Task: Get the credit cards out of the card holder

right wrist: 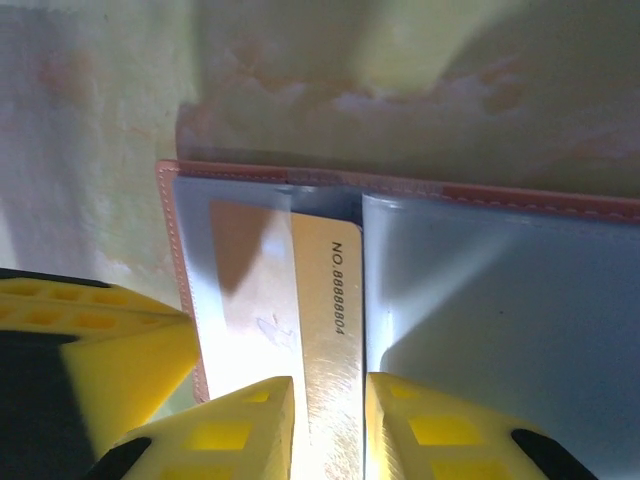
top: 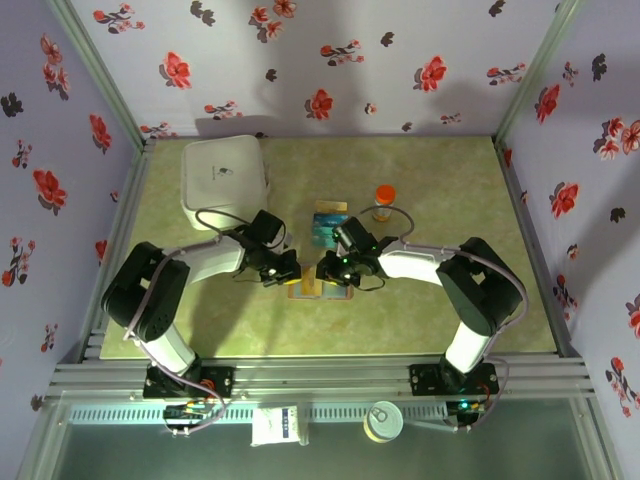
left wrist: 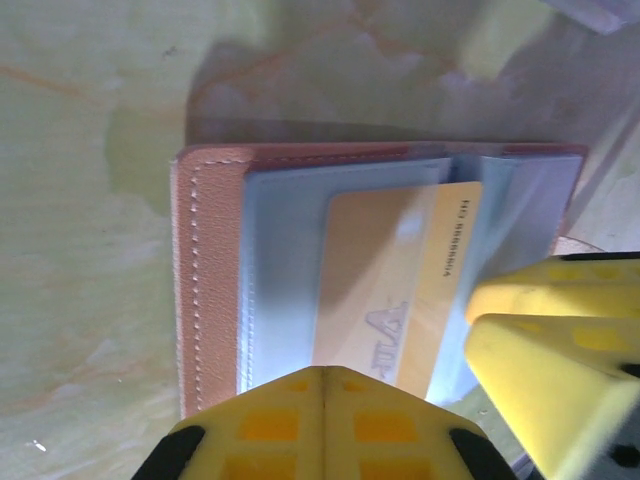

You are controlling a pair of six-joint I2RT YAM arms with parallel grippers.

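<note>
The brown card holder point(top: 318, 290) lies open on the table between both grippers, its brown rim point(left wrist: 210, 280) and blue-grey inside point(right wrist: 500, 300) showing. A gold credit card point(left wrist: 400, 280) sits partly out of the left panel's clear pocket, with a bare strip carrying a number point(right wrist: 330, 300). My left gripper point(left wrist: 326, 372) is shut and empty, its tips at the near edge of the left panel. My right gripper point(right wrist: 330, 385) is open a little, its fingers standing either side of the card's bare strip. Gold and teal-blue credit cards point(top: 330, 225) lie on the table behind the holder.
A white square box point(top: 225, 178) stands at the back left. An orange-capped bottle point(top: 384, 200) is just behind the right arm. A white packet point(top: 280, 425) and a round tin point(top: 383, 420) lie below the table's front rail.
</note>
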